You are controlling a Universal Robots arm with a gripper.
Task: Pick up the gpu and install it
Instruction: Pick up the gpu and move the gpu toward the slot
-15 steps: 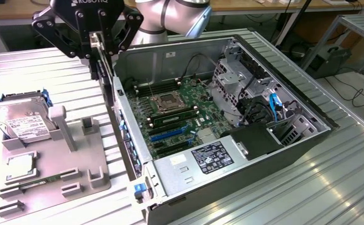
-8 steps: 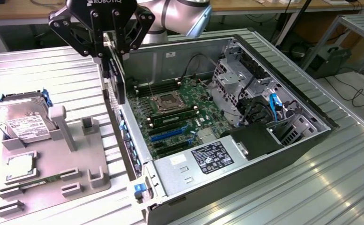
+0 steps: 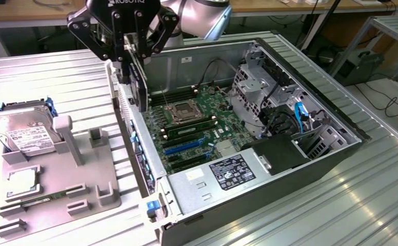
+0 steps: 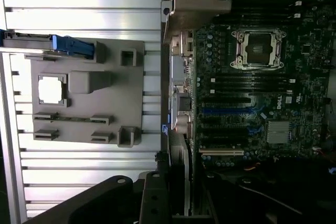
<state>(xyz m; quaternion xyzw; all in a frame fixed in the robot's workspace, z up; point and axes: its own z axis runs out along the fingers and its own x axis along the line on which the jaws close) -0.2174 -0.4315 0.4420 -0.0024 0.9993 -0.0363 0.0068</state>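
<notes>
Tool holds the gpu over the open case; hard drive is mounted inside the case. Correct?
Not quite. The tool holds the gpu over the open case, but the hard drive stands on the grey fixture outside it, as the exterior view shows.

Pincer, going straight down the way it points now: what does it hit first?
The pincer holds the gpu edge-down, so the card leads. It would probably meet the rear wall of the computer case or the motherboard slots just inside; depth is unclear.
</notes>
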